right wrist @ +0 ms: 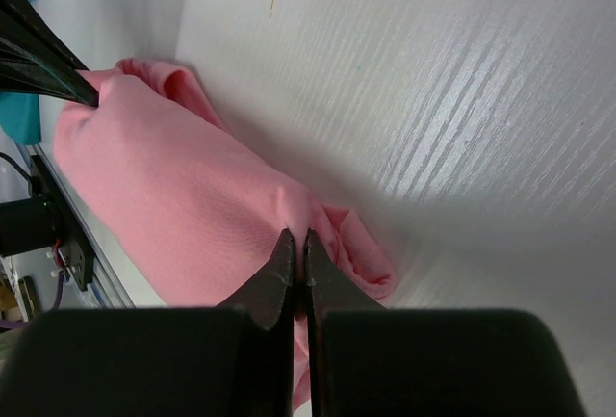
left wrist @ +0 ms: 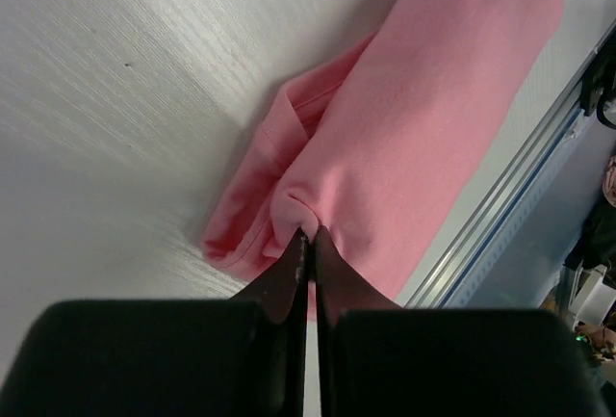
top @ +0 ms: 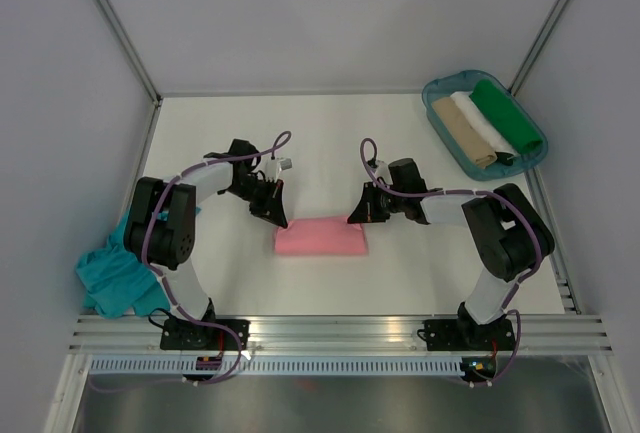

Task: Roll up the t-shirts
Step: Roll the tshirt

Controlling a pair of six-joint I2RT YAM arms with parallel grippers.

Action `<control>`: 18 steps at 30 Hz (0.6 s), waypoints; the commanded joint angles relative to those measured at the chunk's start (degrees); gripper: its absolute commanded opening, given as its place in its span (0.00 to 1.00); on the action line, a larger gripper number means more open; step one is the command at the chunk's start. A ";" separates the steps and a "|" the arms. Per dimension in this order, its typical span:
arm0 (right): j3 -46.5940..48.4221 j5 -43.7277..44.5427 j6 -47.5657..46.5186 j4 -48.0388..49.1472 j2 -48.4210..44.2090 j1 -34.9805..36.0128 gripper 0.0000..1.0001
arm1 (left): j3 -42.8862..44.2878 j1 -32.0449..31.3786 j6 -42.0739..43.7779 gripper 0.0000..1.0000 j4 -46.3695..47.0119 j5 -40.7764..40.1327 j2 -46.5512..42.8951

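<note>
The salmon pink t-shirt (top: 322,237) lies folded into a thick band on the white table, between my two arms. My left gripper (top: 279,219) is shut on its left end, pinching a fold of pink fabric (left wrist: 404,118) between the fingertips. My right gripper (top: 357,217) is shut on its right end, pinching the pink fabric (right wrist: 183,205) too. The teal blue t-shirt (top: 115,278) lies crumpled at the table's front left edge, beside the left arm's base.
A teal plastic tray (top: 440,90) at the back right holds three rolled cloths: tan, white and green. Grey walls stand on the left, back and right. An aluminium rail (top: 330,331) runs along the near edge.
</note>
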 commanded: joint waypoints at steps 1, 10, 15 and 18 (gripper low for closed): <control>0.86 1.93 -1.23 -0.75 -1.80 0.25 0.00 | -0.25 -0.19 -0.28 0.02 -0.29 3.22 0.61; 0.86 3.87 -0.19 -5.94 -7.61 0.51 0.00 | 0.98 1.74 -0.19 0.02 3.84 -9.86 -5.02; 1.83 5.01 0.96 -6.64 -5.07 0.60 0.00 | 1.60 1.74 -0.80 0.02 3.93 -10.57 -3.00; 2.27 7.38 1.13 -6.82 -2.53 0.60 0.00 | 1.95 1.74 -1.51 0.02 4.81 -12.85 -1.34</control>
